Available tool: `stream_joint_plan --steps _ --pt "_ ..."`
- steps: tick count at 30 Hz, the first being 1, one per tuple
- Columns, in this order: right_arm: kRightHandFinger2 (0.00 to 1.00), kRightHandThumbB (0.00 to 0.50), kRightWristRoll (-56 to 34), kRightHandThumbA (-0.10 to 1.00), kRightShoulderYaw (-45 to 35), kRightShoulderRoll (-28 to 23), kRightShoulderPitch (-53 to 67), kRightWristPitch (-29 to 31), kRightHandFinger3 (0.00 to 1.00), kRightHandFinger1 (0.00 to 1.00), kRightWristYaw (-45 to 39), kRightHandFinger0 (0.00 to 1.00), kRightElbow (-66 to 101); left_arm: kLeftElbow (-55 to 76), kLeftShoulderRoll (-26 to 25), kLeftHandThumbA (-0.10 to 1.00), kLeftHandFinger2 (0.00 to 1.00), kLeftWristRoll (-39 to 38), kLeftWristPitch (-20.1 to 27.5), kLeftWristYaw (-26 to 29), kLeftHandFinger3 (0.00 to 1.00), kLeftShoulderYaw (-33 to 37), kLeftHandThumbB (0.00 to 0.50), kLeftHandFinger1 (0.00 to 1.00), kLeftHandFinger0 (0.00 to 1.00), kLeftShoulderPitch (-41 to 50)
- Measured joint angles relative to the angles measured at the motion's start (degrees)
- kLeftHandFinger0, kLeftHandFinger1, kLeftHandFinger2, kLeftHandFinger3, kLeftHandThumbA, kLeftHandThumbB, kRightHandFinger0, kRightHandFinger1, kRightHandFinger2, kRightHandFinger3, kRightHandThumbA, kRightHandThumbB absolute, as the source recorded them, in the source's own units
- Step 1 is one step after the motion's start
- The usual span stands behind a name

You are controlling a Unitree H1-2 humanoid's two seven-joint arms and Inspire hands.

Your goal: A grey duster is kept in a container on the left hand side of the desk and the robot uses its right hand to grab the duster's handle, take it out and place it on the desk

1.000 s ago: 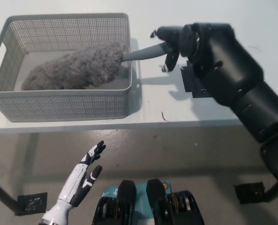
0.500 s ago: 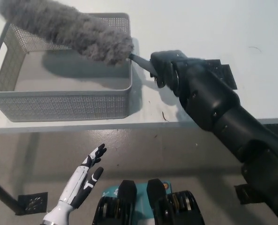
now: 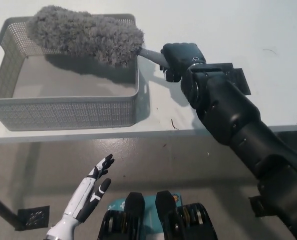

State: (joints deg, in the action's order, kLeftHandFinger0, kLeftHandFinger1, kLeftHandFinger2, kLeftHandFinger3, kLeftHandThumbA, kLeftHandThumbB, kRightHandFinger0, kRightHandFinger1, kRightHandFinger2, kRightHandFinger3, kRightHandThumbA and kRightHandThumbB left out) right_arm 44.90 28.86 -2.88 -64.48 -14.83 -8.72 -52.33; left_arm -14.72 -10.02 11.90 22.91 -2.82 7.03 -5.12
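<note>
Grey duster (image 3: pixel 85 34), gripped by the right hand (image 3: pixel 181 57) (left hand (image 3: pixel 90 189) idle, empty), hangs low and may snag the container (image 3: pixel 68 113) rim.

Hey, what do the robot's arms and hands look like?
The right hand and right arm are black throughout, built of bulky, rounded, glossy segments. The left hand is slim and white, with black fingertips and black patches.

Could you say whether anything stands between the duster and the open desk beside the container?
Only the right wall of the container: the duster hangs over it, seemingly above the rim, handle in the right hand. The desk to the right shows nothing in the way. The left hand rests low, open.
</note>
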Motion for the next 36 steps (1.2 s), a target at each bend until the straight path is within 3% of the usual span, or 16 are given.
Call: stream_joint_plan --steps 3,5,8,9,11,12,13,15,16,17,18,22,28,30,33,36 --pt "0.50 0.099 -1.7 -0.10 -4.4 1.0 0.6 1.9 0.47 0.13 2.8 0.00 -0.5 0.0 0.0 0.99 1.00 0.0 -0.2 0.0 1.00 0.1 0.150 1.00 1.00 0.0" --pt "0.36 0.087 -3.1 -0.10 -7.1 1.6 1.2 2.7 0.33 0.00 4.1 0.00 -0.5 0.0 0.0 0.99 1.00 0.1 -0.2 0.0 1.00 0.2 0.160 1.00 1.00 0.0" --pt "0.34 0.104 -6.0 -0.10 -13.8 3.2 1.9 3.7 0.26 0.00 6.7 0.00 -0.4 0.0 0.0 0.98 1.00 0.1 -0.3 0.0 1.00 0.3 0.153 1.00 1.00 0.0" --pt "0.41 0.113 -6.4 -0.10 -15.0 3.5 1.9 3.7 0.38 0.10 7.0 0.04 -0.4 0.0 0.0 0.98 1.00 0.1 -0.3 0.0 1.00 0.3 0.152 1.00 1.00 0.0" --pt "0.36 0.105 -7.8 -0.10 -18.0 4.1 2.0 4.0 0.28 0.05 8.3 0.00 -0.4 0.0 0.0 0.98 1.00 0.2 -0.3 0.0 1.00 0.4 0.149 1.00 1.00 0.0" --pt "0.37 0.112 -9.1 -0.10 -20.9 4.7 2.0 4.2 0.08 0.00 9.6 0.00 -0.3 0.0 0.0 0.98 1.00 0.2 -0.3 0.0 1.00 0.4 0.163 1.00 1.00 0.0" --pt "0.37 0.112 -9.6 -0.10 -22.2 4.9 2.0 4.3 0.08 0.00 10.2 0.00 -0.3 0.0 0.0 0.98 1.00 0.2 -0.3 0.0 1.00 0.5 0.163 1.00 1.00 0.0" --pt "0.51 0.134 -11.4 -0.10 -26.0 5.4 2.0 4.8 0.23 0.06 12.0 0.00 0.0 0.0 0.0 1.00 1.00 0.2 -0.3 0.0 1.00 0.6 0.157 1.00 1.00 0.0" --pt "0.53 0.141 -12.6 -0.10 -28.4 5.6 1.9 5.3 0.35 0.10 13.1 0.00 0.2 0.0 0.0 0.99 1.00 0.3 -0.3 0.0 1.00 0.7 0.149 1.00 1.00 0.0" --pt "0.54 0.128 -13.7 -0.10 -30.4 5.7 1.9 5.6 0.38 0.11 14.0 0.00 0.4 0.0 0.0 0.99 1.00 0.3 -0.3 0.0 1.00 0.7 0.147 1.00 1.00 0.0" --pt "0.47 0.135 -14.7 -0.10 -32.3 5.8 1.9 6.0 0.38 0.10 14.8 0.00 0.8 0.1 0.0 0.99 1.00 0.4 -0.3 0.0 1.00 0.8 0.144 1.00 1.00 0.0" --pt "0.29 0.159 -18.6 -0.10 -38.7 5.5 1.7 7.5 0.19 0.00 18.6 0.00 3.7 0.5 0.0 1.00 1.00 1.0 -0.3 -0.1 1.00 1.2 0.160 1.00 1.00 0.0" --pt "0.34 0.165 -20.6 -0.10 -38.8 2.5 1.5 9.8 0.18 0.00 23.3 0.00 7.4 2.3 0.0 1.00 1.00 1.8 -0.3 -0.1 1.00 1.7 0.162 1.00 1.00 0.1" --pt "0.41 0.168 -20.4 -0.10 -36.7 0.7 1.9 11.0 0.26 0.03 24.1 0.00 7.1 2.8 -0.1 1.00 1.00 2.1 -0.3 -0.1 1.00 1.7 0.153 1.00 1.00 0.2" --pt "0.60 0.171 -20.0 -0.10 -33.8 -1.9 3.0 12.9 0.52 0.14 24.5 0.00 6.5 3.1 -0.3 0.99 1.00 2.3 -0.3 -0.1 1.00 1.6 0.143 1.00 1.00 0.7" --pt "0.66 0.154 -19.6 -0.10 -30.4 -5.0 5.3 14.8 0.61 0.19 24.5 0.00 6.1 3.2 -0.7 0.99 1.00 2.4 -0.3 -0.1 1.00 1.4 0.139 1.00 1.00 1.3"
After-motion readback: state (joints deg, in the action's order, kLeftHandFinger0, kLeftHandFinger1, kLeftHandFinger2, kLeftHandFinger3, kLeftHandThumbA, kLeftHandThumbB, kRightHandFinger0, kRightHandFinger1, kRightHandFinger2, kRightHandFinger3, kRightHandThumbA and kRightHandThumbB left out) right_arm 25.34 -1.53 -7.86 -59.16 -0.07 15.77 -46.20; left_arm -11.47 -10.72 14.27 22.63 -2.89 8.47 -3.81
